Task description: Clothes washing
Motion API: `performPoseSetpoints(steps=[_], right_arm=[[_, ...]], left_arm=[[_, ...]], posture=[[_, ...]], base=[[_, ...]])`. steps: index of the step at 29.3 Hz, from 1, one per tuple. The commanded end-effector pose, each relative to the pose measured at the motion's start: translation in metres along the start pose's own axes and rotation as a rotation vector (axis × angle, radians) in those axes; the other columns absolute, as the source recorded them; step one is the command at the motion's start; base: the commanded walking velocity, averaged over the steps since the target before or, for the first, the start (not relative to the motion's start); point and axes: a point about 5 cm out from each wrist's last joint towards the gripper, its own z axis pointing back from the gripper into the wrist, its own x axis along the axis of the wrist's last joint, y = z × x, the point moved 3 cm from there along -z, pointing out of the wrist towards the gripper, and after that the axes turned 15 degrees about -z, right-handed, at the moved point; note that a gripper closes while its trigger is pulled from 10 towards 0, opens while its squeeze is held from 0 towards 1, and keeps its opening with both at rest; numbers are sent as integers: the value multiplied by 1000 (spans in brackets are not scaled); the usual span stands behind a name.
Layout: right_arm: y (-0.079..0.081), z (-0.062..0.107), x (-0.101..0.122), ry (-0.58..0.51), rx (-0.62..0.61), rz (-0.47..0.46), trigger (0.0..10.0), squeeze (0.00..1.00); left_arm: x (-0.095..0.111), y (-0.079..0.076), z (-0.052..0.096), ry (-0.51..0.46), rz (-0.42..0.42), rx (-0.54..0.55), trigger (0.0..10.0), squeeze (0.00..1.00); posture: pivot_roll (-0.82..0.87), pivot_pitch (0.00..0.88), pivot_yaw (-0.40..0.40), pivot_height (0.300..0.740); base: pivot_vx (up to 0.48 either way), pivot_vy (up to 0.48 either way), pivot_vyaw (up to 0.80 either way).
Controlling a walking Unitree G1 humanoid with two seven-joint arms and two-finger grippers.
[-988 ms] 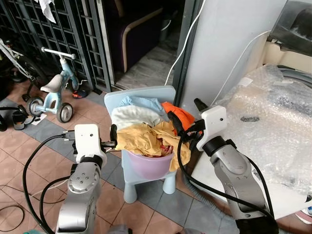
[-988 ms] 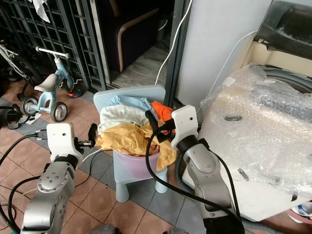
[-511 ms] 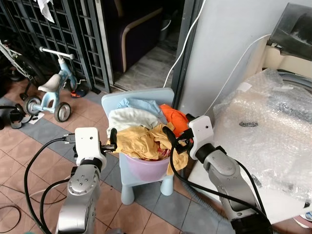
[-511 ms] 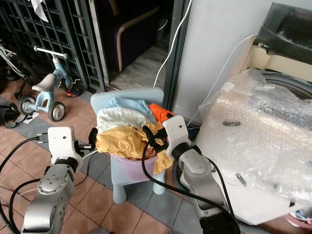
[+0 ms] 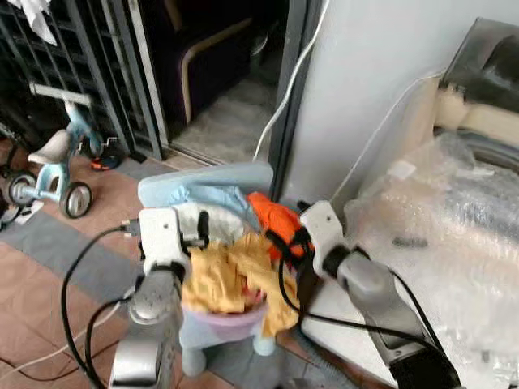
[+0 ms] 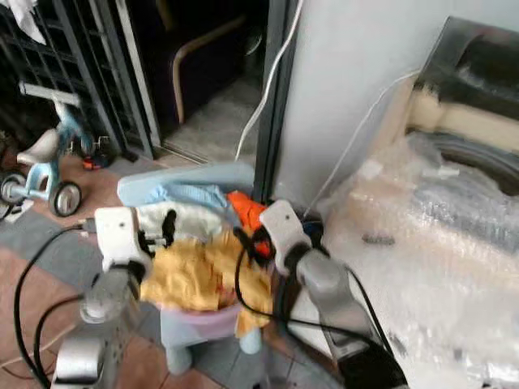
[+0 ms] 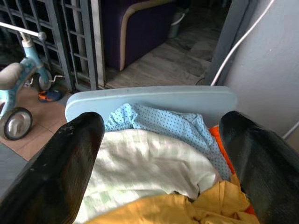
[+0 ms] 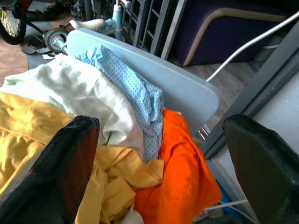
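Both grippers closer over clothes (image 5: 231, 267), wrist views reveal spread jaws

Place: a home — a tiled porch or utility corner by an open doorway.
Floor: terracotta and grey tiles (image 5: 49, 243).
Child's things: a small tricycle (image 5: 49, 162) and a pale blue child's chair (image 7: 149, 100).
Security: dark metal grille (image 5: 89, 65).
Indoors: an armchair (image 7: 140, 28) through the doorway.
Appliance: a bubble-wrapped machine (image 5: 454, 235) — beside the wall.
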Motion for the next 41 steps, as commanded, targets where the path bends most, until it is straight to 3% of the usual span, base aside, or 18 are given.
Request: performPoseSetpoints(steps=[1, 7, 13, 18, 20, 23, 28, 31, 35, 36, 37, 38, 41], right_arm=[[11, -6, 0, 13, 49, 6, 10000, 0], [12, -10, -9, 81, 83, 18, 10000, 0], [-3, -22, -15, 157, 29, 55, 10000, 0], [-20, -34, -27, 270, -50, -2, 10000, 0], [-19, -37, -33, 313, -37, 30, 10000, 0], [-18, -42, -40, 363, -44, -39, 10000, 0], [-19, -44, -55, 429, -101, -155, 10000, 0], [-14, -43, -69, 479, -110, -201, 10000, 0], [-9, -43, -80, 519, -142, -213, 10000, 0], [-5, -44, -83, 529, -151, -221, 6510, 0], [-3, -45, -85, 536, -156, -227, 6510, 0], [0, -46, -87, 545, -159, -236, 0, 0], [15, -47, -98, 596, -145, -277, 0, 0]], left_arm=[[-9, 6, 2, 49, -15, 28, 10000, 0], [-17, 10, 3, 111, -52, 49, 10000, 0], [-29, 13, 7, 178, -84, 39, 10000, 0], [-38, 11, 10, 241, -106, 14, 10000, 0], [-37, 13, 11, 234, -100, 24, 10000, 0], [-43, 18, 16, 268, -138, 33, 10000, 0], [-66, 39, 37, 398, -174, 97, 10000, 0], [-74, 44, 53, 442, -173, 102, 10000, 0], [-75, 45, 63, 450, -180, 94, 10000, 0], [-74, 46, 63, 451, -183, 94, 10000, 0], [-74, 46, 64, 453, -185, 94, 10000, 0], [-73, 46, 65, 453, -187, 94, 10000, 0], [-67, 42, 65, 444, -189, 77, 10000, 0]], posture=[[29, 22, -53, 740], [43, 41, -53, 740], [61, 52, -54, 740], [71, 50, -57, 740], [71, 50, -57, 740], [84, 51, -61, 740], [130, 76, -71, 740], [158, 100, -77, 740], [177, 118, -80, 740], [182, 123, -82, 740], [183, 125, -83, 740], [183, 128, -83, 740], [187, 135, -85, 740]], base=[[0, 0, 0], [0, 0, 667], [0, 0, 234], [0, 0, 0], [0, 0, 0], [0, 0, 0], [0, 0, 0], [0, 0, 0], [0, 0, 0], [0, 0, 0], [0, 0, 0], [0, 0, 0], [0, 0, 0]])
